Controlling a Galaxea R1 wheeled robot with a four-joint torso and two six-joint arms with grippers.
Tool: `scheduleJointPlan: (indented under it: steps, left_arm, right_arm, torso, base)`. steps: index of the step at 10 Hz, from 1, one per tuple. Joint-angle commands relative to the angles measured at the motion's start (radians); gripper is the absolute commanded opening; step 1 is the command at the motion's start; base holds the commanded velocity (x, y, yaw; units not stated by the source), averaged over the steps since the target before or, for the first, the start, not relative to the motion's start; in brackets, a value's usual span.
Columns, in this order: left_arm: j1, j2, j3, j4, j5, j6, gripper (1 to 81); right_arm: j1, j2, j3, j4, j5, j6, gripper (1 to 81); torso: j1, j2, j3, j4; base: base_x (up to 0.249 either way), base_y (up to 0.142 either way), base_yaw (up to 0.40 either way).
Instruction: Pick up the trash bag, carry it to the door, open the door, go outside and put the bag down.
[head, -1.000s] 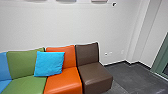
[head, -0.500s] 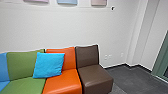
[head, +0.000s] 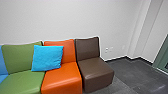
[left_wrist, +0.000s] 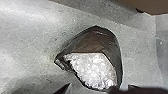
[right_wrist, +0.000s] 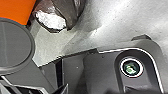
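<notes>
Seats (head: 61, 77): standing in a row before the wall (head: 62, 22).
Cushion (head: 47, 58): leaning across two neighbouring seats.
End seat (head: 95, 68): closing the row at right.
Floor (head: 126, 75): extending rightward from the end seat.
Bag (left_wrist: 93, 71): showing against the floor; contact remaining unclear.

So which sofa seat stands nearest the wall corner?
The dark brown seat, at the row's right end; the orange seat, green seat and blue seat are farther left.

No readable text, label, brand, number or sign can be made out in any of the views.
</notes>
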Motion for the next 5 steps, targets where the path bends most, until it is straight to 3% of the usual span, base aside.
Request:
scheduleJointPlan:
  steps: [1,3,4,5]
  left_arm:
    - [-0.132,-0.011,0.005,-0.023,0.074,-0.001,81.1]
    - [-0.139,-0.010,0.005,-0.018,0.074,-0.022,81.1]
    - [-0.142,-0.010,0.005,-0.018,0.074,-0.026,81.1]
    - [-0.153,-0.011,0.002,-0.021,0.075,-0.026,81.1]
  right_arm:
    - [0.051,-0.101,0.026,0.048,-0.059,0.001,81.1]
    - [0.043,-0.170,0.032,0.090,-0.043,0.002,81.1]
    - [0.041,-0.199,0.035,0.099,-0.037,0.002,81.1]
    - [0.044,-0.266,0.056,0.137,-0.040,0.001,81.1]
  torso:
    - [0.061,-0.096,-0.090,0.000]
    - [0.108,-0.168,-0.160,0.000]
    - [0.130,-0.204,-0.099,0.000]
    - [0.153,-0.239,-0.132,0.000]
  base:
    - [0.000,0.000,0.000]
    - [0.000,0.000,0.000]
    - [0.000,0.000,0.000]
    - [0.000,0.000,0.000]
